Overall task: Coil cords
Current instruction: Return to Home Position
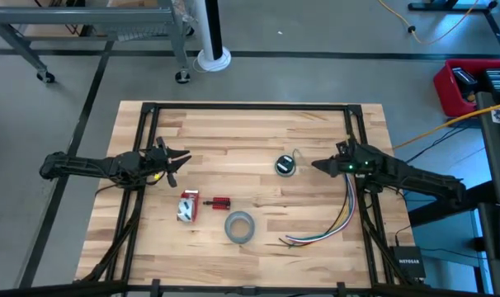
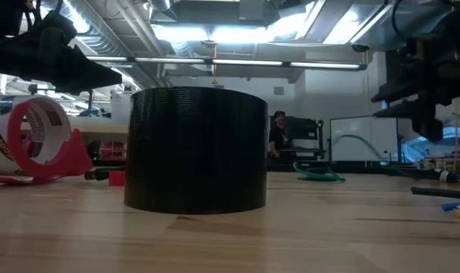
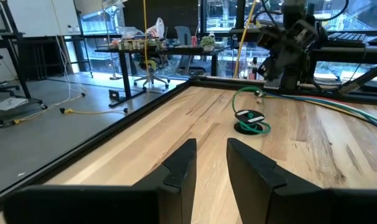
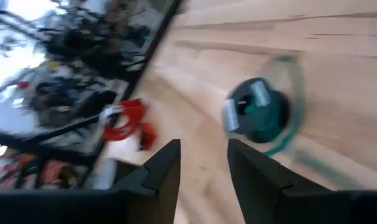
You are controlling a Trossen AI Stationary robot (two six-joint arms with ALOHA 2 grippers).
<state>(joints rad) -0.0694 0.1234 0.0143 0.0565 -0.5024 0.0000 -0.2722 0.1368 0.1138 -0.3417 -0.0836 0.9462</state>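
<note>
Still far from finish, leaves loose green loop of cord [image 1: 285,165] sticking out from small round bundle, right of centre on table [image 1: 258,132]. Holds nothing in left gripper [image 1: 180,162], fingers spread, over table's left part. Holds nothing in right gripper [image 1: 316,165], fingers parted, just beside bundle. Probably needs tucking of loop and coiling of other loose cords by right arm, then parking of arms.
</note>
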